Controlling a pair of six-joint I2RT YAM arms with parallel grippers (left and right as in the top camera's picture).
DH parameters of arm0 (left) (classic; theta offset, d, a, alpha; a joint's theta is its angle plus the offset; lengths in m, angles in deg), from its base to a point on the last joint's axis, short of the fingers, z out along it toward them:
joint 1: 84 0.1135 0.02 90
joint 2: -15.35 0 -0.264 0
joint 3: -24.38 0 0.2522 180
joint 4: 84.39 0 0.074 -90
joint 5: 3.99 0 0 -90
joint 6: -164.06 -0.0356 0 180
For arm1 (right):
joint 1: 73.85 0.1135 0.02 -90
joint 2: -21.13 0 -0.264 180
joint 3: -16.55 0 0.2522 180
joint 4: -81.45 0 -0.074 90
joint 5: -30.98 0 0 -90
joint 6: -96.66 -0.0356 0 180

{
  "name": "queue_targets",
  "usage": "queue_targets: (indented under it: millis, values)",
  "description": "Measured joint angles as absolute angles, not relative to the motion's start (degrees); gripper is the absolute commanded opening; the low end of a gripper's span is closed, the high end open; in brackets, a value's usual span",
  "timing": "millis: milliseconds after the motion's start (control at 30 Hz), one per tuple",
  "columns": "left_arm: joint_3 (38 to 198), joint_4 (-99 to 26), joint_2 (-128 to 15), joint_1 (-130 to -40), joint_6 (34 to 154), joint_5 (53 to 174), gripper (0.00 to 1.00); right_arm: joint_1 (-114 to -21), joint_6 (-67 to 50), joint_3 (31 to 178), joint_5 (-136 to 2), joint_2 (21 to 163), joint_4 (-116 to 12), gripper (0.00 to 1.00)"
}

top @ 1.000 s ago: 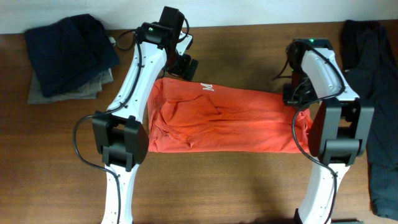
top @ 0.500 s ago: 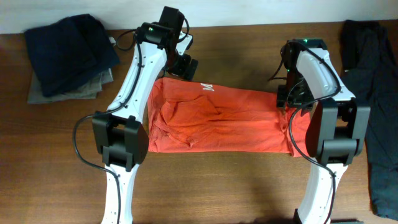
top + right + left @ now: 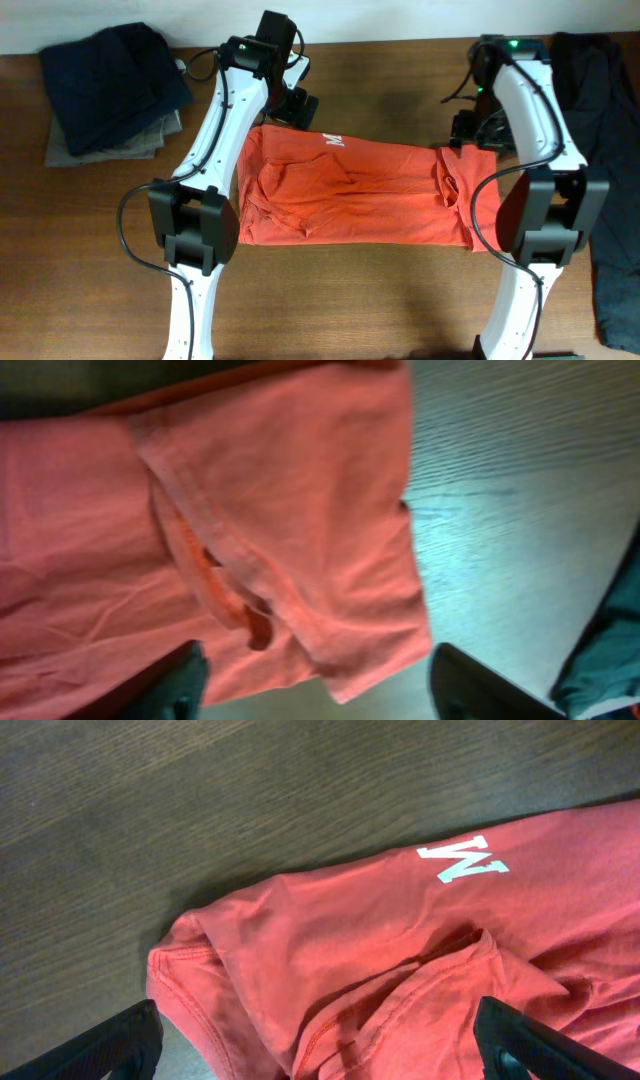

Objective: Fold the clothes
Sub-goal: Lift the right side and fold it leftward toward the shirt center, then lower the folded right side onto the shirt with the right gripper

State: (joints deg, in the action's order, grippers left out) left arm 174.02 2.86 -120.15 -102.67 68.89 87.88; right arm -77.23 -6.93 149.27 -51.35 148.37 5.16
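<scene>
A red-orange T-shirt (image 3: 350, 195) lies on the wooden desk (image 3: 380, 300), drawn into 1 long, wrinkled band that runs left to right between the 2 white arms. A white printed letter (image 3: 462, 858) shows near its far edge, toward the left end.

The left pincer (image 3: 298, 105) hangs over the far-left corner of the shirt. Its wrist view shows both dark fingers (image 3: 110, 1045) spread wide at the frame's edges with nothing between them, and a hemmed fold of the shirt on the wood below.

The right pincer (image 3: 468, 130) sits above the shirt's right end. In its wrist view the fingers (image 3: 480, 680) stand well apart and grip nothing. Beneath them a hemmed flap of cloth (image 3: 300, 540), which looks like a sleeve, lies doubled over onto the body of the shirt, its edge near bare desk.

At the far-left corner of the desk rests a stack of dark navy folded clothes (image 3: 115, 85) on top of a gray garment (image 3: 150, 140). A dark garment (image 3: 605, 150) lies along the right edge, well apart from the shirt.
</scene>
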Motion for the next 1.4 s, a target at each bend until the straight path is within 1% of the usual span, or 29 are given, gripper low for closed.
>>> queue_targets:
  millis: [67, 133, 200, 267, 467, 633, 867, 1033, 1167, 1200, 1233, 1300, 1400]
  values:
    - [174.0, 3.0, -120.1, -102.7, 68.9, 87.9, 0.99, -78.9, -6.1, 149.2, -51.9, 148.4, 6.4, 0.71]
    - [174.0, 3.1, -120.1, -102.7, 68.9, 87.9, 0.99, -80.5, -4.7, 148.7, -53.6, 148.4, 7.0, 0.62]
    - [174.0, 3.1, -120.1, -102.7, 68.9, 87.9, 0.99, -82.2, -2.1, 147.2, -57.2, 148.3, 7.0, 0.55]
    - [174.0, 3.1, -120.1, -102.7, 68.9, 87.9, 0.99, -83.5, 0.8, 144.9, -60.3, 148.3, 6.7, 0.52]
    - [174.0, 3.1, -120.1, -102.7, 68.9, 87.9, 0.99, -83.0, 4.6, 137.2, -64.8, 148.3, 6.6, 0.46]
    - [174.0, 3.1, -120.1, -102.7, 68.9, 87.9, 0.99, -81.9, 5.4, 132.9, -65.2, 148.3, 6.6, 0.47]
    - [174.0, 3.1, -120.1, -102.4, 68.9, 87.9, 0.99, -81.4, 2.0, 131.4, -60.1, 148.3, 6.8, 0.48]
    - [174.0, 3.1, -120.1, -102.2, 68.9, 87.9, 0.99, -78.7, -2.4, 131.4, -55.9, 147.5, 9.0, 0.53]
    - [174.0, 3.1, -120.1, -101.9, 68.9, 87.9, 0.99, -72.8, -5.1, 131.2, -54.1, 141.2, 11.2, 0.66]
    - [174.0, 3.1, -120.1, -101.8, 68.9, 87.9, 0.99, -72.0, -5.1, 131.1, -54.0, 140.1, 11.3, 0.78]
    - [174.0, 3.1, -120.1, -101.7, 68.9, 87.9, 0.99, -70.6, -5.8, 130.5, -53.9, 137.7, 11.2, 0.99]
    - [174.0, 3.1, -120.1, -101.4, 68.9, 87.9, 0.99, -69.2, -6.1, 128.6, -53.8, 134.4, 10.6, 0.99]
    - [174.0, 3.1, -120.1, -101.0, 68.9, 87.9, 0.99, -69.2, -6.8, 122.9, -53.6, 130.8, 5.4, 0.99]
